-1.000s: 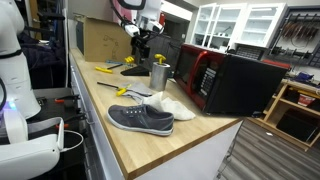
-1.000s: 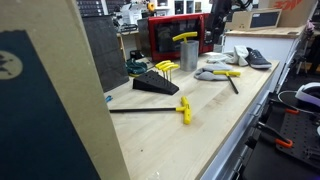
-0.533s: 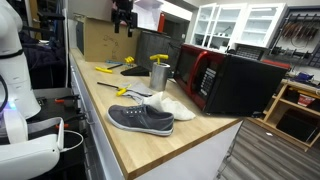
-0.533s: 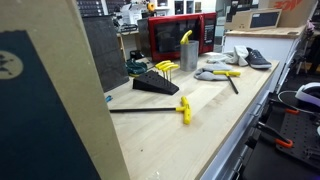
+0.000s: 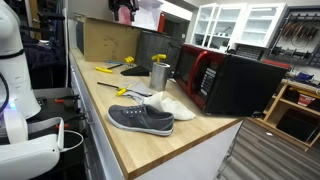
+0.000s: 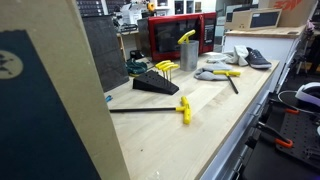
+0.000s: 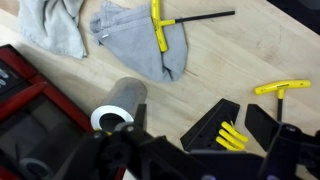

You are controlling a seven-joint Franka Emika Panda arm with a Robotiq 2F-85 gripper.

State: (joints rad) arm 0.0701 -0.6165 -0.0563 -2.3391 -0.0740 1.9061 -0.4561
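Gripper (image 7: 197,158) is hanging high over the bench. Its jaws are standing fully spread, gripping nothing and with nothing lying between them. The fingers are showing only as dark blurred shapes along the bottom edge of the wrist view. In an exterior view just the gripper's lower end (image 5: 125,10) is poking in at the top edge, well above everything.

Nearest thing under the jaws is a brushed-steel cylindrical cup (image 7: 120,106). It is standing upright on the light wooden benchtop (image 7: 230,55), well apart from the fingers and untouched. A yellow-handled tool (image 6: 186,36) is sticking out of the cup (image 6: 187,55) and leaning to one side. The cup is sitting just beside the red-fronted black microwave (image 7: 30,115).

In the wrist view, a black wedge-shaped rack of yellow hex keys (image 7: 225,128) is lying just right of the cup. A yellow T-handle hex key (image 7: 280,88) is lying beyond it, near the right edge. Above the cup a crumpled grey rag (image 7: 128,45) is lying flat. A second yellow T-handle key with a long black shaft (image 7: 160,25) is resting across that rag. A pale cloth (image 7: 50,28) is sitting beside the rag at upper left.

Farther along the bench a grey lace-up sneaker (image 5: 140,119) is lying near the front edge. A brown cardboard box (image 5: 105,40) is standing at the far end.
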